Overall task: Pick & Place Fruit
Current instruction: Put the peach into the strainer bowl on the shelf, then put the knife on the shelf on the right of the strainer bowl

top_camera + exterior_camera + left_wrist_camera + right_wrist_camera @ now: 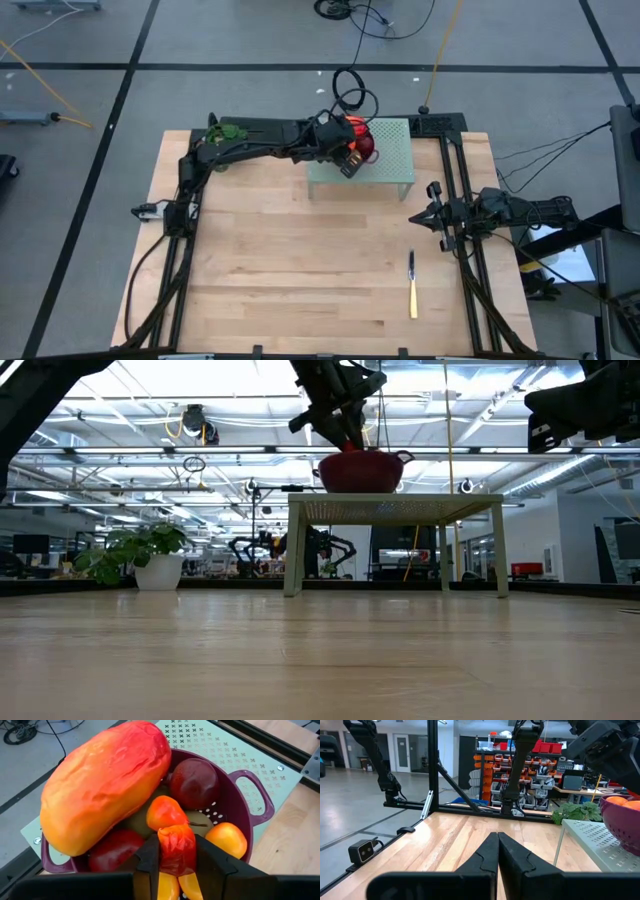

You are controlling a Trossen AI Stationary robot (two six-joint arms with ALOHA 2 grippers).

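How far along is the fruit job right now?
No fruit shows on the table yet. The left gripper is slightly open around a small orange-red fruit over the purple colander; the other fruit remains inside. The right gripper waits shut.

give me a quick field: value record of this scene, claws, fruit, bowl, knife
left claw: over the bowl, slightly open around a small orange-red fruit piece
right claw: shut, empty, waiting at the table's right side
bowl: purple perforated plastic colander on a pale green perforated stand
fruit in bowl: large elongated orange-red piece, dark red ball, small orange-red pieces
knife: slim yellow-handled knife flat on the wooden table, right of centre
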